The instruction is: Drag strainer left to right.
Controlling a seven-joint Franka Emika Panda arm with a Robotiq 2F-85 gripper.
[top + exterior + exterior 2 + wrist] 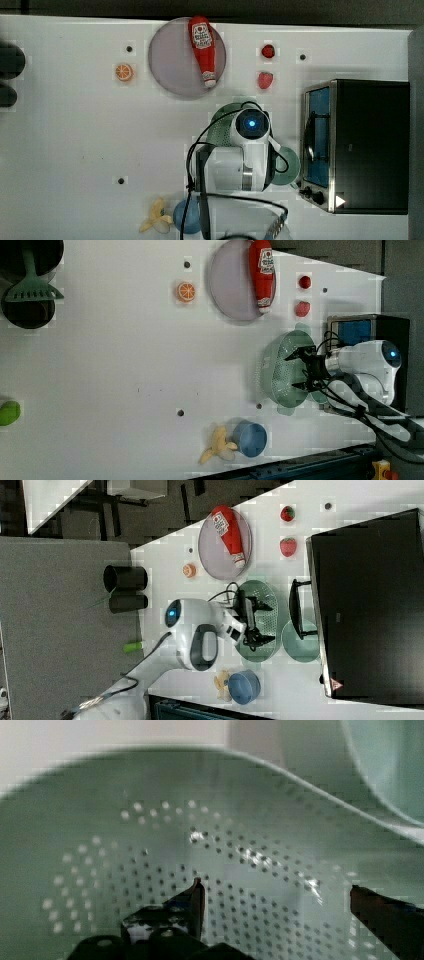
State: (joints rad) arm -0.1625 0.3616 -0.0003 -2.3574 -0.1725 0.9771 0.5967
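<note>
The hand [299,371] hangs over the strainer [280,371] with its fingers [196,901] spread wide, grasping nothing, and in the wrist view the dotted green floor sits right between the two tips. The strainer lies on the white bench [125,365], toward the left view's right, just in front of the toaster oven [367,335]. A smaller round green cup [300,641] sits touching or just beside it (hard to split the two rims), tight against the oven door in the right view. Farther out, the ketchup bottle [262,272] lies on the grey plate [230,287], with two strawberries [302,295] at the left view's right of it. An orange slice [185,291] sits to the left view's left of the plate, and the banana [217,445] and blue bowl [250,438] are low in the left view.
</note>
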